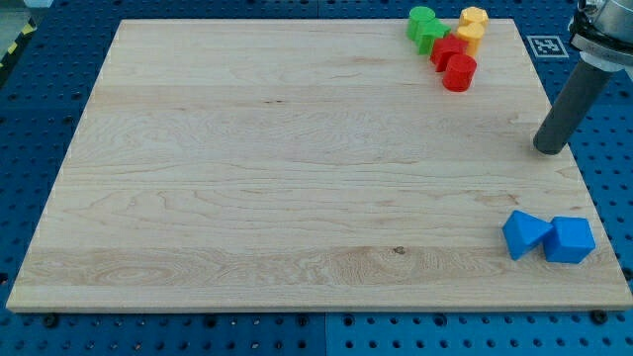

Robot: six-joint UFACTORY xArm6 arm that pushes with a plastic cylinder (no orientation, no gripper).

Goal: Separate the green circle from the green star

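Observation:
The green circle and the green star sit touching each other at the view's top right of the wooden board, the circle just above the star. My tip rests on the board near its right edge, well below and to the right of the green pair, apart from every block.
A red star touches the green star's lower right side, and a red cylinder touches the red star from below. Two yellow blocks sit just right of them. Two blue blocks lie at the bottom right. A marker tag lies off the board.

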